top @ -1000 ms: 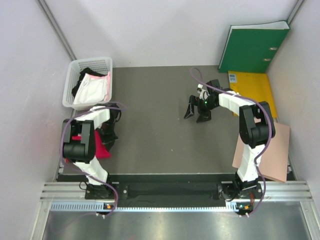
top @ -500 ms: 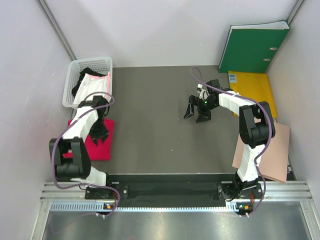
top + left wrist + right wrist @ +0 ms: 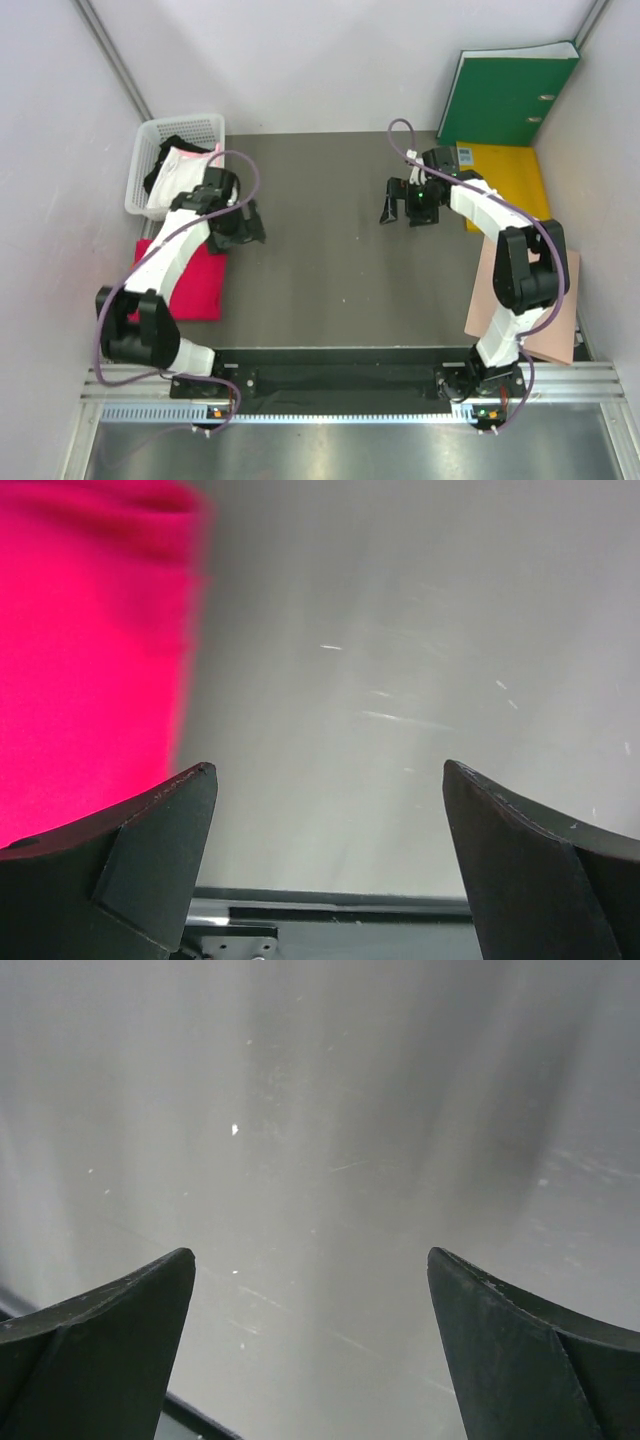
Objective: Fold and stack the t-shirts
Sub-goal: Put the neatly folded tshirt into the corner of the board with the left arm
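A grey table (image 3: 320, 270) is seen, a magenta t-shirt (image 3: 195, 285) laid flat at its near left. The left gripper (image 3: 243, 228) is held wide open at the shirt's far right corner; the right gripper (image 3: 400, 203) is spread wide, far right.

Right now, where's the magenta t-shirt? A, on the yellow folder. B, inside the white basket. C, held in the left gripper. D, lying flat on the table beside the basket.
D: the magenta t-shirt lies flat on the table next to the white basket, and the left gripper hangs open and empty beside it.
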